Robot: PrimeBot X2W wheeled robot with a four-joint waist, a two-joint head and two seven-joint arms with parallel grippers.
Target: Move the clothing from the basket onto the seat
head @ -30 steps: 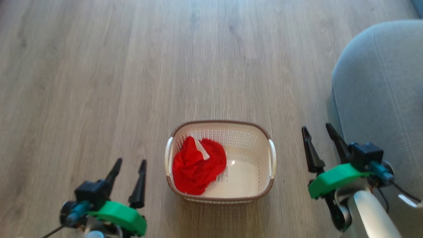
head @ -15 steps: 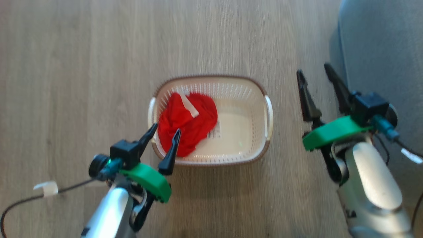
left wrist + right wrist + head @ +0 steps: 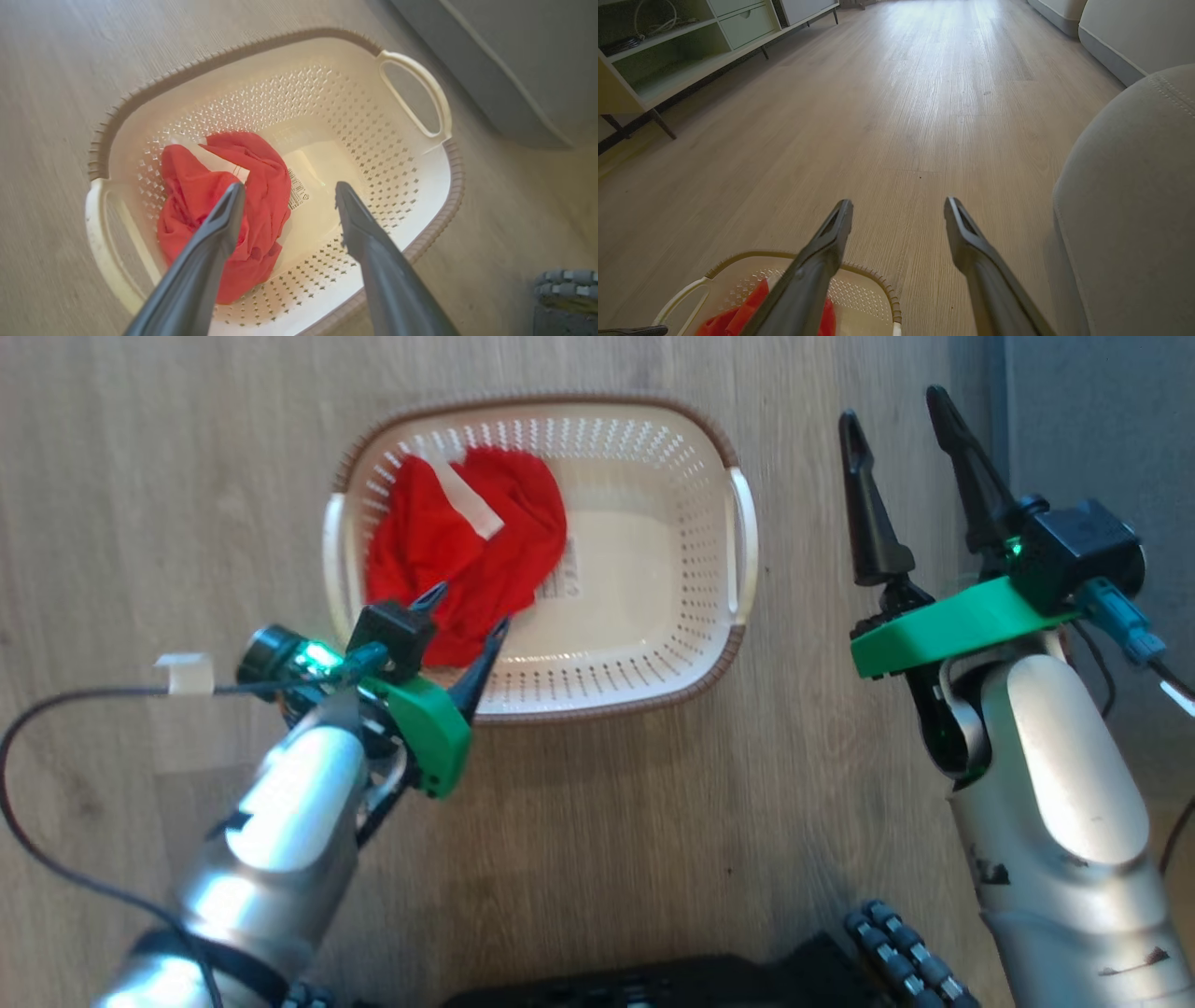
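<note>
**progress:** transfer not begun, by my reading. all of the clothing (image 3: 462, 555) lies inside the basket (image 3: 653, 616). left to do: grasp, lift, carry right to the seat (image 3: 1092, 420), release, then check the basket for any piece left over.

**container:** basket, cream with perforated walls and a brown rim, standing on the wooden floor (image 3: 140, 429).
- left half: one crumpled red heap with a white strip (image 3: 467, 502) across its far part, bunched against the left wall.
- right half: bare base. a printed label (image 3: 567, 569) lies just beside the cloth's right edge.

**destination:** seat, grey upholstery, right of the basket with a strip of floor between them.

**left gripper** (image 3: 471, 607): jaws spread wide, holding nothing. it is poised over the basket's near left part, above the near edge of the heap. in the left wrist view one finger (image 3: 219, 224) overlaps the red cloth and the other the bare base. whether either touches cannot be told.

**right gripper** (image 3: 892, 406): jaws spread wide, empty, held in the air between the basket's right handle (image 3: 744, 541) and the seat.
</note>
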